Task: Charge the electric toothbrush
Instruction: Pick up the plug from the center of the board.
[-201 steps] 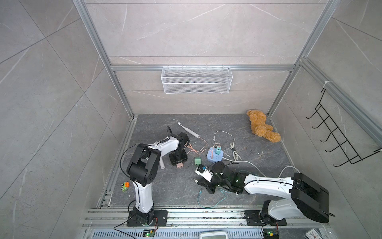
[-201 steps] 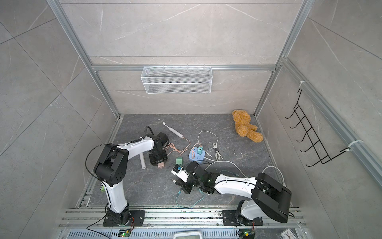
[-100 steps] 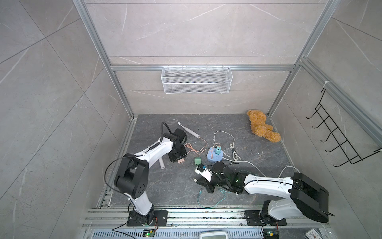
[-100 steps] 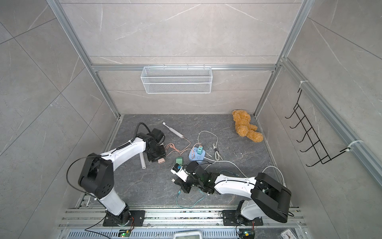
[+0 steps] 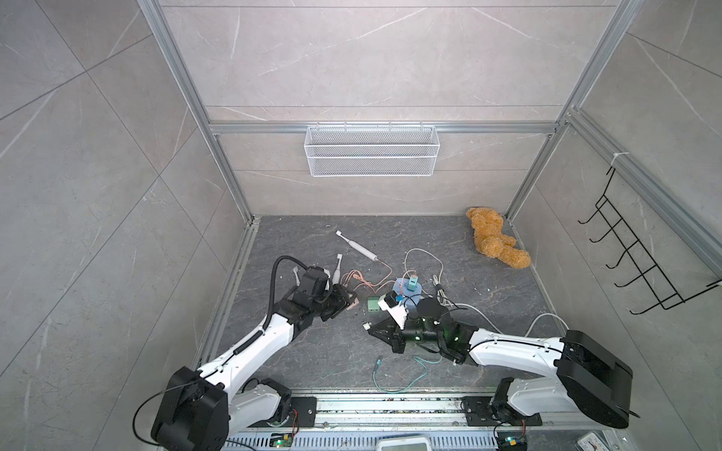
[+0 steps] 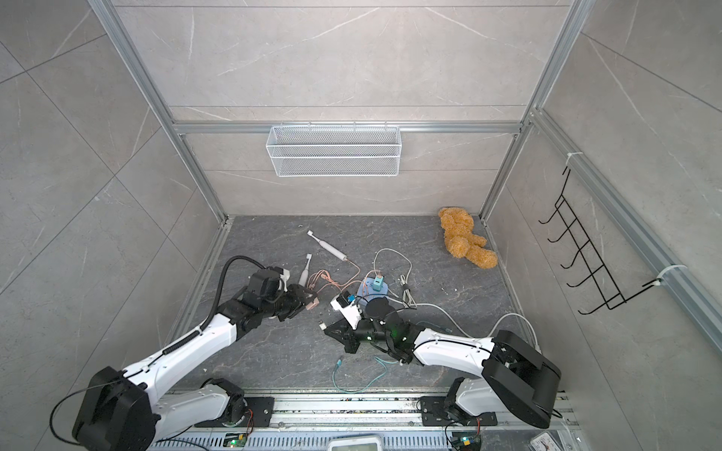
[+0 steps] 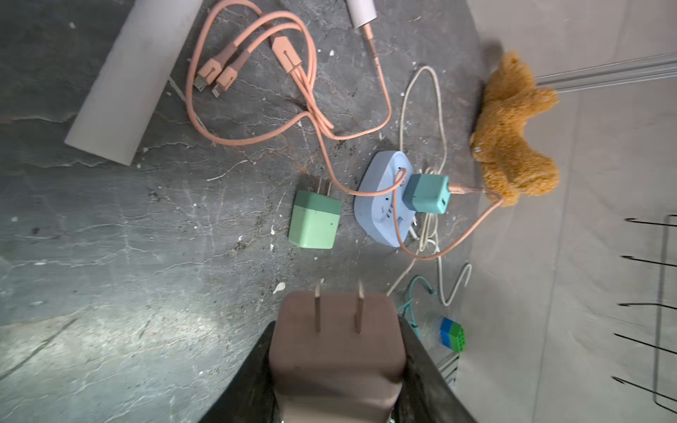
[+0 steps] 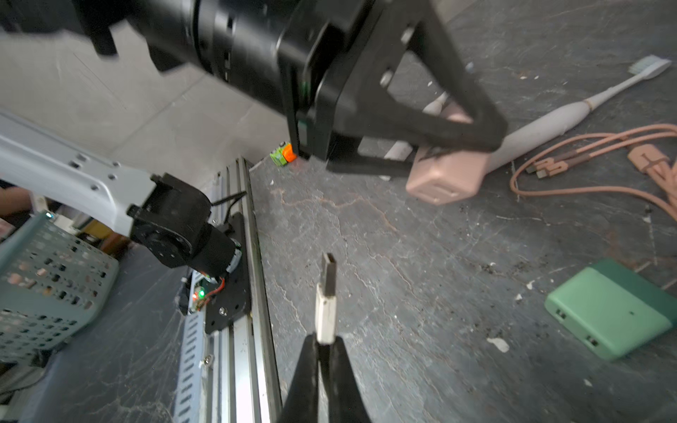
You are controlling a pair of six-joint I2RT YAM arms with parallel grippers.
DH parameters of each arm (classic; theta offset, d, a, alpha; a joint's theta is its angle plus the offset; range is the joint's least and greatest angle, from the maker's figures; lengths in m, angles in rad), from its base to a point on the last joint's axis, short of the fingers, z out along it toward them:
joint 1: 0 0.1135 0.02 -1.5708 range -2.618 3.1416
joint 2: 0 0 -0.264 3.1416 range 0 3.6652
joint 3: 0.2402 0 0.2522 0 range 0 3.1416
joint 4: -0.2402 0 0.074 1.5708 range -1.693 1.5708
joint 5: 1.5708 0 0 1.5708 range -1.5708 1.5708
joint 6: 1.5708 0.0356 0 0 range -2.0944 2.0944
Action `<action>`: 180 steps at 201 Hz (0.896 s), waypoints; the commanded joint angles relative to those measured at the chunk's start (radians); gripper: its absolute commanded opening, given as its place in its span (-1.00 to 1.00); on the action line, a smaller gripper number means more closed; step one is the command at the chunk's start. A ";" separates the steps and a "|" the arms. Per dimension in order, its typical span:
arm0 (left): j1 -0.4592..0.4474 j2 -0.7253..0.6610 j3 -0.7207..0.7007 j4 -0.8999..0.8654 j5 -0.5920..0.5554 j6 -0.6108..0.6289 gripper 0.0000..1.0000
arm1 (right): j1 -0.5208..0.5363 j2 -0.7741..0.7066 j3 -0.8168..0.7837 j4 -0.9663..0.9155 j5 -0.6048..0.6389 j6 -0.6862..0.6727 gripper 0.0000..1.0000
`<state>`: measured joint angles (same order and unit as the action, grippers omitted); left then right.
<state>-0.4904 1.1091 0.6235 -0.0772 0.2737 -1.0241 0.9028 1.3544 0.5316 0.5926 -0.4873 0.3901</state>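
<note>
My left gripper [image 7: 337, 342] is shut on a pink power adapter [image 7: 337, 366], its two prongs pointing toward the blue power strip [image 7: 381, 205]. In both top views the adapter [image 5: 353, 303] [image 6: 311, 303] hangs left of the strip [image 5: 402, 289]. A white electric toothbrush [image 5: 355, 245] lies further back with a pink cable [image 7: 256, 73] plugged into its base. A second toothbrush [image 5: 336, 267] lies behind the left gripper. My right gripper [image 8: 325, 342] is shut on a white USB plug [image 8: 326, 304], over the floor near the front middle [image 5: 366, 325].
A teal adapter [image 7: 426, 194] sits plugged in the power strip, with a green adapter [image 7: 315, 219] loose on the floor beside it. White cables [image 5: 426, 257] coil behind the strip and a teal cable [image 5: 394, 375] lies at the front. A teddy bear [image 5: 494, 240] rests in the back right corner.
My left arm has swung its elbow toward the front left, and the gripper has turned with the pink adapter to point right at the power strip. The right arm has risen a little.
</note>
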 commanded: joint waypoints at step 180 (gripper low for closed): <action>0.005 -0.030 -0.216 1.064 0.458 -0.251 -1.00 | -0.207 -0.002 -0.004 0.414 -0.433 0.503 -1.00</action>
<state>-0.4885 1.0657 0.4164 0.8543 0.6739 -1.2430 0.7166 1.3815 0.5095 0.9741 -0.8951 0.8761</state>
